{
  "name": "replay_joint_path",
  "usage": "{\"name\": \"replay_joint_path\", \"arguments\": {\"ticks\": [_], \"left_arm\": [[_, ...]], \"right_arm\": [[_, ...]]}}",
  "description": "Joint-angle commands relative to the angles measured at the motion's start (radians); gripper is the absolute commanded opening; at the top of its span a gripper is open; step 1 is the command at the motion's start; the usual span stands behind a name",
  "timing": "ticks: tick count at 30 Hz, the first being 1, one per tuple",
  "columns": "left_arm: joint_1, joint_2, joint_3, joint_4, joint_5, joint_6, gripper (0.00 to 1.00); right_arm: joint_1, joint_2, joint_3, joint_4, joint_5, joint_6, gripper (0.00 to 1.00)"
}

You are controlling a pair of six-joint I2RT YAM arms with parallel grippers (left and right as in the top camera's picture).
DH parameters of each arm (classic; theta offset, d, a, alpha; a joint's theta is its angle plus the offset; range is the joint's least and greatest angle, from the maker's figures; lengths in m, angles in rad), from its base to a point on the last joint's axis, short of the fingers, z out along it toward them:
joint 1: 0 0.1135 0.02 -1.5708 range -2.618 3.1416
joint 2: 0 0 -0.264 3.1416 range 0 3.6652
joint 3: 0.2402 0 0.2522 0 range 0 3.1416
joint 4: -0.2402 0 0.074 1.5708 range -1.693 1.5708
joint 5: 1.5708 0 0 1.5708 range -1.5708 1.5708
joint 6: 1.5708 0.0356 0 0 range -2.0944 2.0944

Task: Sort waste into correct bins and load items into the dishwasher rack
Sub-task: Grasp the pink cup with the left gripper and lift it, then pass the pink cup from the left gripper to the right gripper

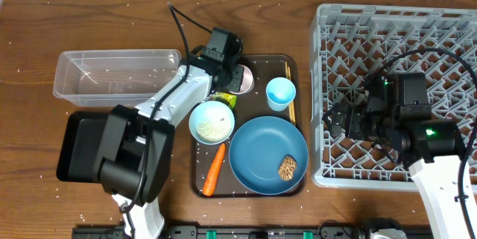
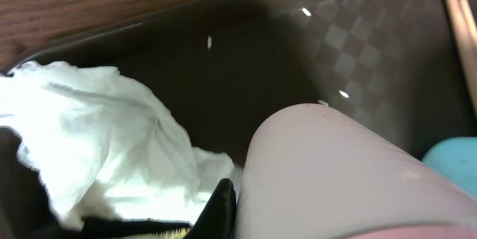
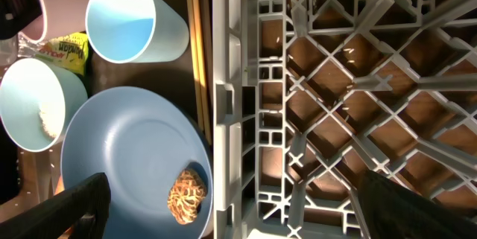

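Observation:
My left gripper (image 1: 232,75) is at the small white cup with pink inside (image 1: 242,80) at the back left of the brown tray. In the left wrist view one finger (image 2: 222,208) presses on the cup's outer wall (image 2: 350,172); the other finger is hidden behind it. The crumpled white tissue (image 2: 97,146) lies just left of that finger. The wrapper (image 1: 223,99), white bowl with rice (image 1: 212,122), carrot (image 1: 215,170), light-blue cup (image 1: 280,93), chopsticks (image 1: 289,94) and blue plate (image 1: 262,150) with the brown lump (image 1: 288,167) are on the tray. My right gripper (image 1: 344,122) is open and empty over the left wall of the grey rack (image 1: 417,38).
The clear tub (image 1: 115,75) and the black tray (image 1: 78,146) lie left of the brown serving tray (image 1: 195,179). Rice grains are scattered over the table. In the right wrist view the rack wall (image 3: 227,120) stands between the fingers, beside the plate (image 3: 127,157).

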Motion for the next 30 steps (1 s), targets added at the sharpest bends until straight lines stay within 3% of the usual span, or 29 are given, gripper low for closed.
{"name": "replay_joint_path", "arguments": {"ticks": [1, 5, 10, 15, 24, 30], "left_arm": [[0.001, -0.116, 0.003, -0.034, 0.015, -0.002, 0.06], [0.004, -0.252, 0.003, -0.113, 0.151, -0.002, 0.06], [0.012, -0.406, 0.003, -0.159, 0.489, 0.012, 0.06], [0.012, -0.515, 0.003, -0.197, 0.731, 0.072, 0.06], [0.012, -0.632, 0.003, -0.152, 0.911, 0.078, 0.06], [0.012, -0.646, 0.003, -0.118, 1.035, 0.077, 0.06]], "right_arm": [[-0.005, 0.002, 0.015, -0.010, 0.002, 0.013, 0.99], [-0.009, 0.000, 0.015, 0.006, -0.061, 0.013, 0.99], [-0.036, -0.006, 0.015, 0.078, -0.246, -0.047, 0.99], [-0.084, -0.032, 0.016, 0.161, -0.879, -0.364, 0.98], [-0.119, -0.053, 0.016, 0.415, -1.344, -0.361, 0.97], [-0.078, -0.057, 0.016, 0.543, -1.343, -0.279, 0.97]]}}
